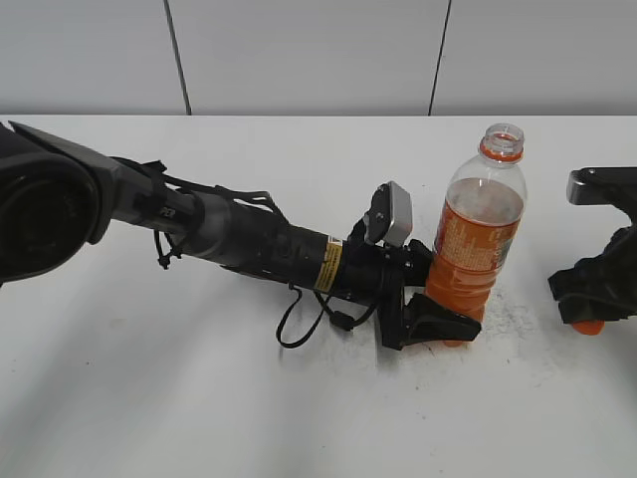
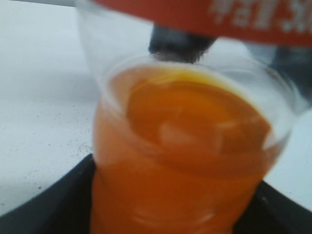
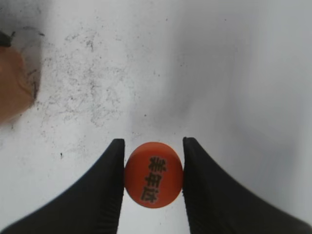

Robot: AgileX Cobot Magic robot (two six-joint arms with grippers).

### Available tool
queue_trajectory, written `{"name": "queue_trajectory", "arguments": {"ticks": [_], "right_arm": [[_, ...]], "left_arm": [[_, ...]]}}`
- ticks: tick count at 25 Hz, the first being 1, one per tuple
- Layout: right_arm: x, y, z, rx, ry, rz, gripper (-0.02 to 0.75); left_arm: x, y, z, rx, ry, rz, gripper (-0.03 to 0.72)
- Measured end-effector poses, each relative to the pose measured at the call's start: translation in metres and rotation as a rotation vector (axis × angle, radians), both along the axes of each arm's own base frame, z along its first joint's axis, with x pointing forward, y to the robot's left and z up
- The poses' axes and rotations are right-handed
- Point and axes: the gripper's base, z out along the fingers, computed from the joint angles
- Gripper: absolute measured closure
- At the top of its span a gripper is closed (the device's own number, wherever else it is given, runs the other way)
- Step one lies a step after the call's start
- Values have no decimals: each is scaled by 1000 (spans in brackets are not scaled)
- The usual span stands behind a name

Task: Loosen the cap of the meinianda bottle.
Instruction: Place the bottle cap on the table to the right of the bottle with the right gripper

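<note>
The meinianda bottle point(image 1: 478, 239) stands upright on the white table, with orange drink, an orange label and an orange neck ring. Its neck point(image 1: 503, 142) is open, with no cap on it. My left gripper point(image 1: 438, 324) is shut on the bottle's lower body; in the left wrist view the bottle point(image 2: 185, 146) fills the frame between the black fingers point(image 2: 175, 207). My right gripper point(image 1: 589, 321) is low over the table at the far right, shut on the orange cap point(image 1: 588, 326). In the right wrist view the cap point(image 3: 153, 174), with dark lettering on top, sits between the two fingers point(image 3: 153, 141).
The white table point(image 1: 299, 418) is bare apart from the arms and the bottle. The left arm lies across it from the left edge. A grey panelled wall point(image 1: 299, 50) runs behind. The bottle's base shows at the left edge of the right wrist view point(image 3: 12, 87).
</note>
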Motion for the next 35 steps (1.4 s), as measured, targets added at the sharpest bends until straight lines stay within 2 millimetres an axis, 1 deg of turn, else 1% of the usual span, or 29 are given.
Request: {"name": "queue_trajectory", "arguments": {"ticks": [3, 6, 11, 14, 17, 21, 24, 27, 32, 35], "right_arm": [[5, 0, -13, -4, 0, -11, 470], [7, 0, -22, -5, 18, -19, 454], [9, -1, -24, -3, 5, -28, 353], [9, 0, -24, 0, 2, -33, 279], [9, 0, -24, 8, 9, -41, 241], [7, 1, -15, 20, -2, -44, 232], [6, 1, -8, 25, -22, -43, 232], [5, 1, -6, 27, -26, -44, 232], [5, 2, -6, 28, -24, -44, 232], [5, 2, -6, 28, -24, -44, 232]], "left_arm": [[0, 0, 0, 1, 0, -1, 134], [0, 0, 0, 1, 0, -1, 134], [0, 0, 0, 1, 0, -1, 134], [0, 0, 0, 1, -1, -1, 134], [0, 0, 0, 4, -3, -6, 134], [0, 3, 0, 14, -3, -22, 128], [3, 8, -1, 35, 24, -24, 78], [5, 15, -4, 78, 31, -35, 38], [11, 23, -2, 108, 35, -44, 27], [16, 32, 0, 131, 26, -52, 27]]}}
